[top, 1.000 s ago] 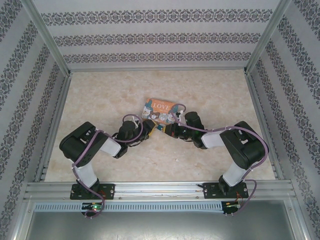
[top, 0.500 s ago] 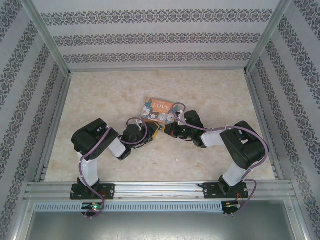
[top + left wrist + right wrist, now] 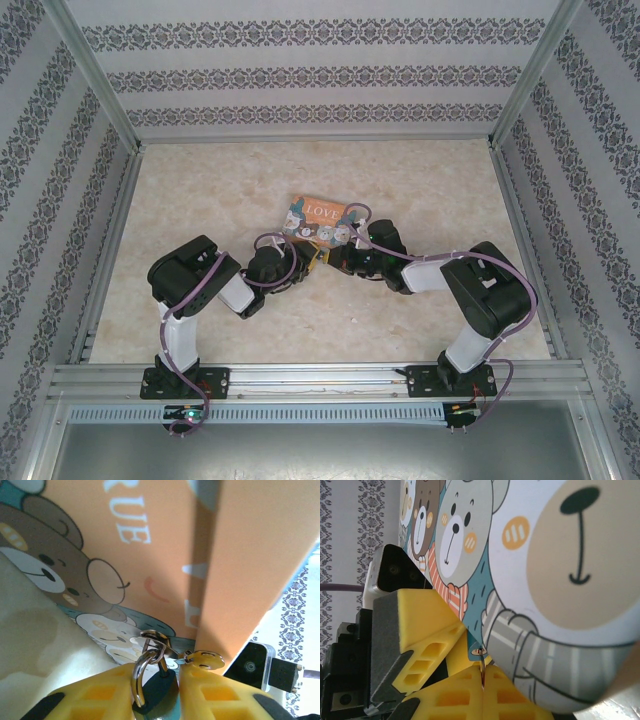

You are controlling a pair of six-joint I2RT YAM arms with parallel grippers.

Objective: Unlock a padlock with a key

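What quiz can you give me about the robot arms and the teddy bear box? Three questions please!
1. Which thing sits in the left gripper? A) padlock B) spoon C) ball
2. True or false: the tin box has cats painted on it.
3. Fill in: the right gripper is shut on a thin ____.
Answers: 1 A. 2 False, they are bears. 3 The key.

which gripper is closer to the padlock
left: the padlock sits between the fingers of the left gripper; the right gripper, pinching the key, is just beside it.
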